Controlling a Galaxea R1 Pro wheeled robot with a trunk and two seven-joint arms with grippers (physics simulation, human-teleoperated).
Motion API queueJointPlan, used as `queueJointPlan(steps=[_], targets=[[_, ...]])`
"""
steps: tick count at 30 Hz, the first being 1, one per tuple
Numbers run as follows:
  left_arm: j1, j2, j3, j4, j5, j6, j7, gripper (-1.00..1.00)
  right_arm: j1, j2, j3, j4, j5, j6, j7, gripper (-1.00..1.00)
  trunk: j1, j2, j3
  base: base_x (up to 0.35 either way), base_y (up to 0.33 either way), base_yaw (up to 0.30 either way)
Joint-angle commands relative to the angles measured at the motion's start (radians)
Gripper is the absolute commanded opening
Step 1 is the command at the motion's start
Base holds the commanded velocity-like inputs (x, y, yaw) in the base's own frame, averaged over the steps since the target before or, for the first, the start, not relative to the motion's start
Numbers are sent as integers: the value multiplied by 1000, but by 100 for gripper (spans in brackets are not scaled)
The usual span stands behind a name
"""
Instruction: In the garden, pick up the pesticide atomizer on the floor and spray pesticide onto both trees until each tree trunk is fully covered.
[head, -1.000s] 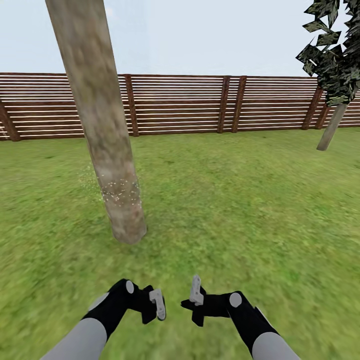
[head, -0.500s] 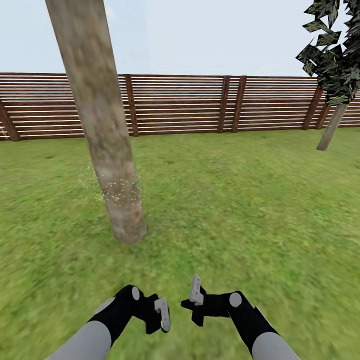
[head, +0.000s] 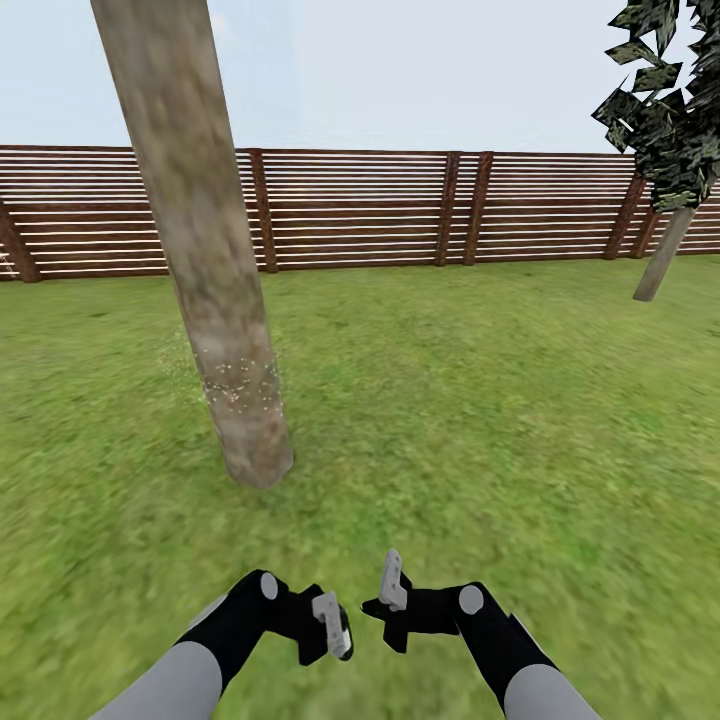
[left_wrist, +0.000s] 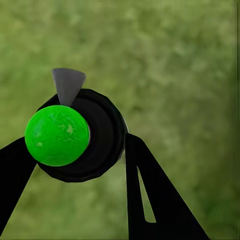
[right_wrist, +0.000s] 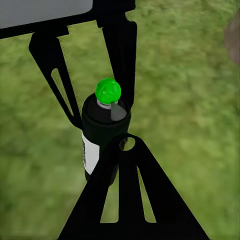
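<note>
The pesticide atomizer (left_wrist: 75, 135), a black bottle with a round green cap, sits between the fingers of my left gripper (left_wrist: 80, 142), which is shut on it. In the right wrist view the atomizer (right_wrist: 102, 130) shows a white label and stands upright in that grip. My left gripper (head: 335, 625) hangs low over the grass, close beside my right gripper (head: 392, 582). The right gripper (right_wrist: 127, 144) is shut and holds nothing. One thick grey-brown tree trunk (head: 215, 300) leans just ahead to the left, with pale specks low on it. The other tree (head: 662, 255) stands far right.
A brown slatted fence (head: 400, 205) closes the lawn behind both trees. Green grass (head: 480, 400) lies open between the near trunk and the far tree. Dark blocky leaves (head: 670, 110) hang at the upper right.
My left gripper has shifted a little down and to the right, closer to the right gripper. The right arm and the camera are still.
</note>
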Motion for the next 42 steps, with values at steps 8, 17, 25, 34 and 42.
queueJointPlan(steps=[8,17,25,34,42], targets=[[0,-3,-2,-2,27,-1,-35,-100,-1,2,-8,-1,8,-4,4,-100,0,0,-1,0,0,0],[0,-11,-2,-2,63,0,-69,-100,-1,2,-8,-1,8,-4,4,-100,0,0,-1,0,0,0],[0,-17,-2,-2,109,-1,-67,-100,-1,2,-8,-1,8,-4,4,-100,0,0,-1,0,0,0],[0,-25,-2,-1,117,-3,-63,-100,-1,2,-8,-1,8,-4,4,-100,0,0,-1,0,0,0],[0,-27,-2,-2,140,-4,-62,-100,-1,2,-8,-1,8,-4,4,-100,0,0,-1,0,0,0]])
